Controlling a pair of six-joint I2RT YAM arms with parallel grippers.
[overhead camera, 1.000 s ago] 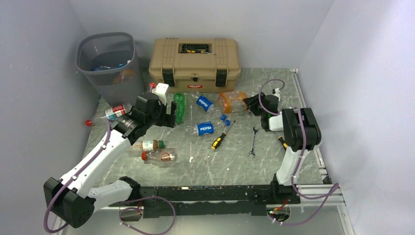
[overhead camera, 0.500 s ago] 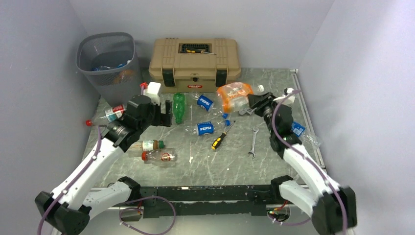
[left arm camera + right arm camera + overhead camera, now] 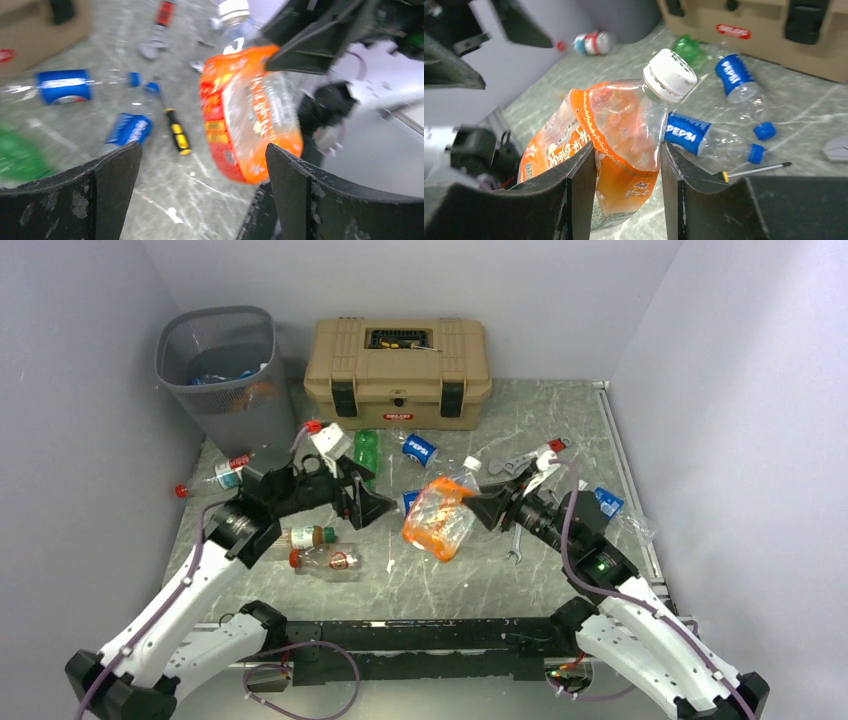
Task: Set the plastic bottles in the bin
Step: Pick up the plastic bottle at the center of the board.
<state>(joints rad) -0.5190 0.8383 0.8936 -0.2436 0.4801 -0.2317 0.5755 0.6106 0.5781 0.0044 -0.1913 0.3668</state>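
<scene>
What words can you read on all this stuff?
"PEPSI": blue label of the clear bottle lying on the table.
"PEPSI": blue label of another bottle by the toolbox.
The orange bottle has print too blurred to read.
The toolbox's red badge: too small to read.

Bin (image 3: 238, 412) left of toolbox (image 3: 398, 370) (bottles (image 3: 420, 448) before them, one bottle (image 3: 438, 520) aloft).

left arm (image 3: 190, 585) reaches up and inward, left gripper (image 3: 372, 502) pointing right, jaws spread wide and holding nothing. right arm (image 3: 640, 625) stretches in from the right, right gripper (image 3: 492, 506) pointing left at the other, fingers pinched on a bottle (image 3: 438, 522) held in the air.
</scene>
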